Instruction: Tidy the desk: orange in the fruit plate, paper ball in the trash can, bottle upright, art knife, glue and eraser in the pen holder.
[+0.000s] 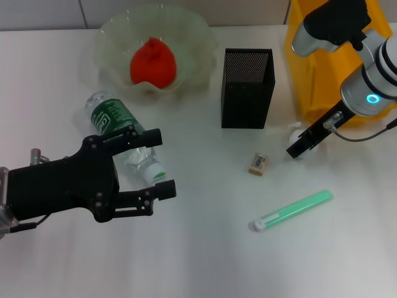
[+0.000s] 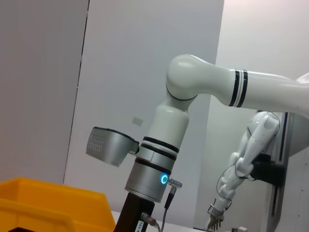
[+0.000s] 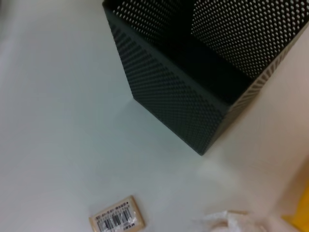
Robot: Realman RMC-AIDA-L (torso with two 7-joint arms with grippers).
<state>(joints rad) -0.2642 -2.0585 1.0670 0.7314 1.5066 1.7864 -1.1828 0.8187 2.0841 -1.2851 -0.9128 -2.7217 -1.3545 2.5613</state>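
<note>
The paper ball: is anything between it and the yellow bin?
Nothing visible is. The paper ball lies on the table right beside the trash can, with the right gripper down at it. The pen holder stands off to the side.

Light: bright, even, from overhead.
Shadows: soft, short beside pen holder (image 1: 247,88) and left gripper (image 1: 162,162) on the desk (image 1: 205,261).
Glare: mild sheen on fruit plate (image 1: 186,31) rim.
Focus: right wrist view soft; eraser (image 3: 117,221) label readable as bars only.
</note>
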